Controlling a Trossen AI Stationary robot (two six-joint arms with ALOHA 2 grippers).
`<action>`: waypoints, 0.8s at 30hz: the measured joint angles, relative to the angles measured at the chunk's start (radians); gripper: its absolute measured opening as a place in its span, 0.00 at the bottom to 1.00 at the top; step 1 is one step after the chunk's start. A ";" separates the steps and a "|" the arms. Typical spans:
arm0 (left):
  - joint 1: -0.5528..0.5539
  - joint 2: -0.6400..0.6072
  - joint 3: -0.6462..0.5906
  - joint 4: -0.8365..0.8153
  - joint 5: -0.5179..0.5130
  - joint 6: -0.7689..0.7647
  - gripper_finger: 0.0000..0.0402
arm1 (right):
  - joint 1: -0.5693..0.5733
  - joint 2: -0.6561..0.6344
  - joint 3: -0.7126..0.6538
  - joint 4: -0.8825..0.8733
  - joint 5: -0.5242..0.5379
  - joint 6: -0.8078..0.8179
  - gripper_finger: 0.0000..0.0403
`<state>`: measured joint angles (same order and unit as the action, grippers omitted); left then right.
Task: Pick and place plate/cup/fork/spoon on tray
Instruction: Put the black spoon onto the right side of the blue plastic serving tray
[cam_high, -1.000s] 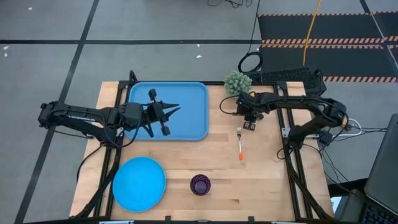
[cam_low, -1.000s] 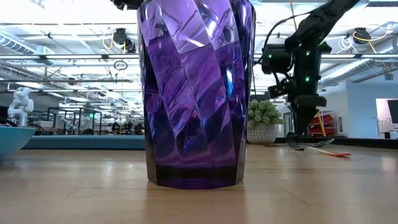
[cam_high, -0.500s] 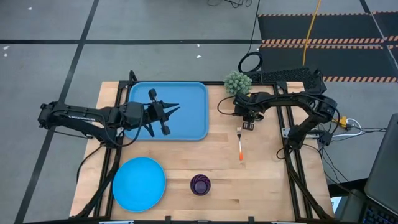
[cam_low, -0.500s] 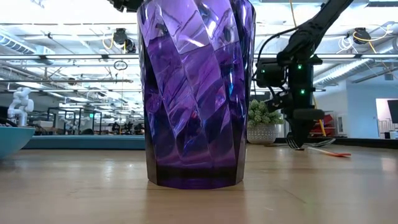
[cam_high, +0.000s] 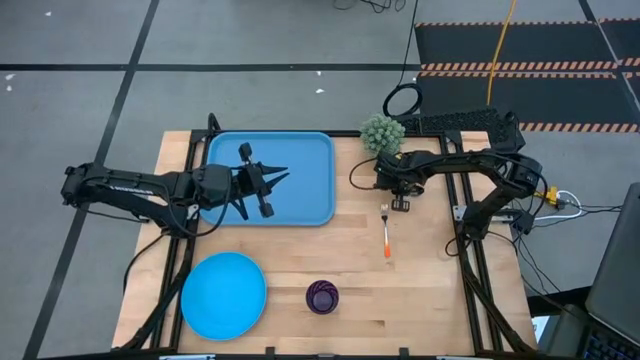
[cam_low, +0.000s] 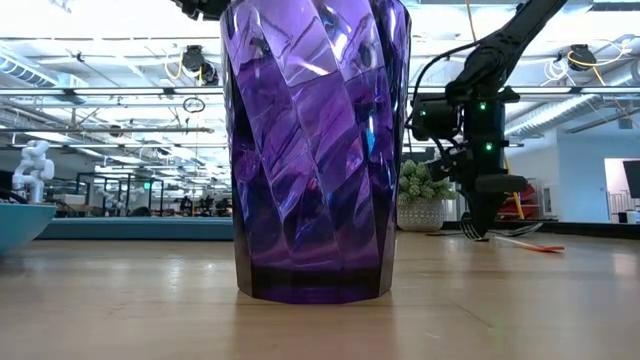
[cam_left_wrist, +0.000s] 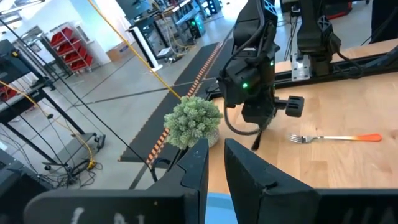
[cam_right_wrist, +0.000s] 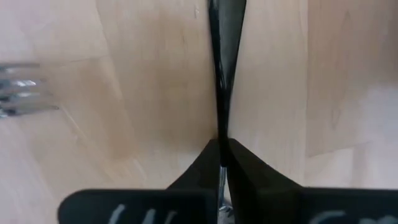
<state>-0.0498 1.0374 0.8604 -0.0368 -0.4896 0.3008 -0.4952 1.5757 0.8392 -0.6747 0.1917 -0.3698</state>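
- Pale wooden slats make up the table (cam_high: 430, 290), with a small green potted plant (cam_high: 382, 131) at its far edge and grey floor beyond.
- The large rectangular medium-blue plastic tray (cam_high: 310, 160) is seen at the far left of the table; none of the four items lies in it.
- The right gripper (cam_high: 400, 203) is lowered to the wood just beyond the tines of the orange-handled, silver-tined fork (cam_high: 387, 235).
- In the right wrist view its fingers are pressed together on the slim dark grey metal spoon (cam_right_wrist: 219, 74), which is seized by its thin handle.
- The step in hand is judged to be the pick of the spoon, with the grasp just made and the lift not yet begun.
- The left gripper (cam_left_wrist: 216, 144) hangs over the tray, parted by a narrow gap and empty.
- The round flat sky-blue plate (cam_high: 223, 293) and the small glossy purple cup (cam_high: 322, 297) rest apart at the near edge.
- Next, a straight lift is called for, then a carry across to the tray, with the fork left undisturbed.
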 joint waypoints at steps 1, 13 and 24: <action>0.000 0.000 0.000 0.000 0.000 0.000 0.14 | 0.014 -0.001 0.008 -0.026 0.025 -0.002 0.00; 0.000 0.000 0.000 -0.021 -0.001 -0.008 0.14 | 0.238 -0.028 0.243 -0.220 0.072 -0.160 0.00; 0.046 0.000 0.000 -0.044 -0.006 -0.076 0.14 | 0.376 -0.031 0.437 0.039 -0.025 -0.689 0.00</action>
<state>-0.0043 1.0374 0.8604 -0.0811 -0.4957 0.2243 -0.1193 1.5452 1.2766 -0.6362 0.1665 -1.0584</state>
